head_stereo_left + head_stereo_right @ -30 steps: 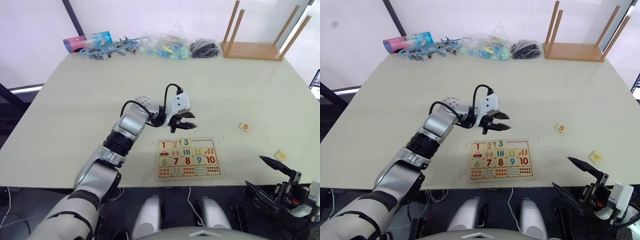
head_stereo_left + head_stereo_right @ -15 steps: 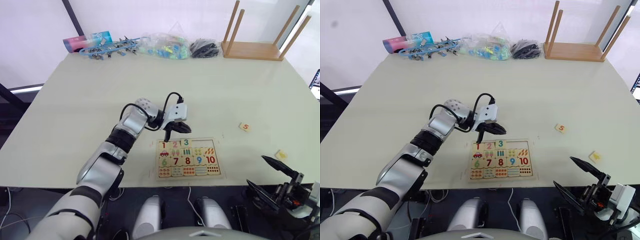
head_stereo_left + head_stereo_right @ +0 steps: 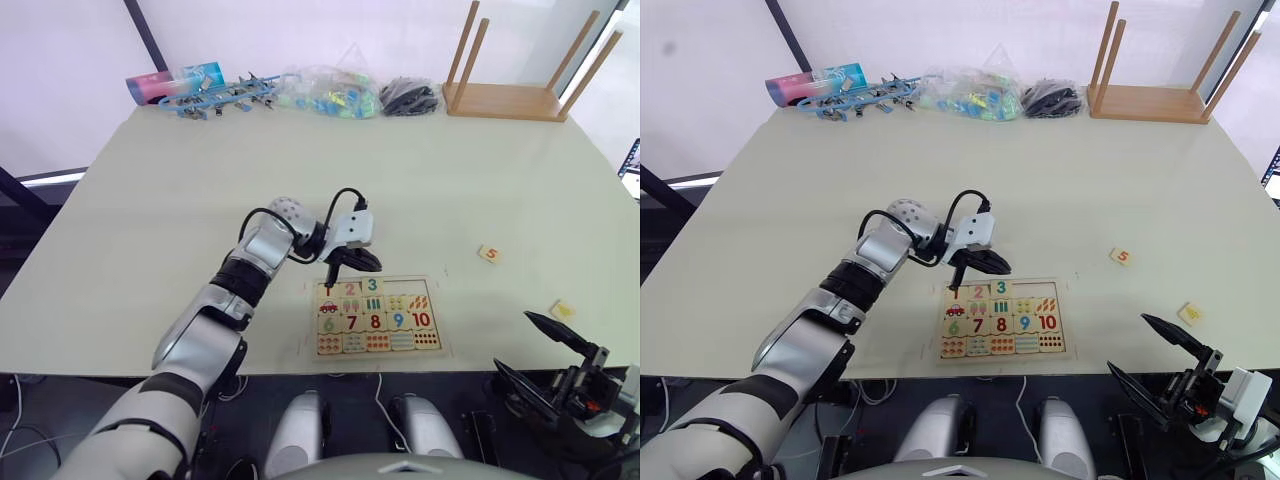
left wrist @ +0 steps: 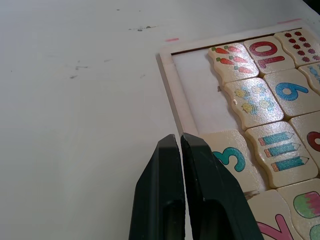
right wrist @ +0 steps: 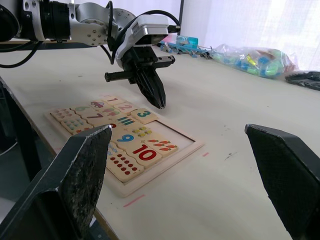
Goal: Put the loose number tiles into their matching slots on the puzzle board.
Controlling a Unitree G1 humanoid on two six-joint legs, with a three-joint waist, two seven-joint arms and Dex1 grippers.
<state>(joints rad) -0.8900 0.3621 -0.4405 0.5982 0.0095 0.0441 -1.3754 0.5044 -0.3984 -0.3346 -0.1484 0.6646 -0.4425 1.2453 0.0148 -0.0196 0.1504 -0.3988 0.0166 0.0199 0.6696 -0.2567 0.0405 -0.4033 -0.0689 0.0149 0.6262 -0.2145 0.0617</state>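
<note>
Left gripper [image 4: 179, 140] pinched shut, empty, at far edge of puzzle board [image 3: 378, 316] beside green 3 tile [image 3: 372, 285]. Right gripper [image 3: 545, 352] spread wide off the near right table edge. Orange 5 tile [image 3: 489, 253] and yellow tile [image 3: 562, 310] lie loose, right of board.

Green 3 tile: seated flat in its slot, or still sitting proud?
Not seated. In the left wrist view the green 3 tile overlaps the puzzle board frame instead of lying inside, with the shut left gripper beside it.
</note>
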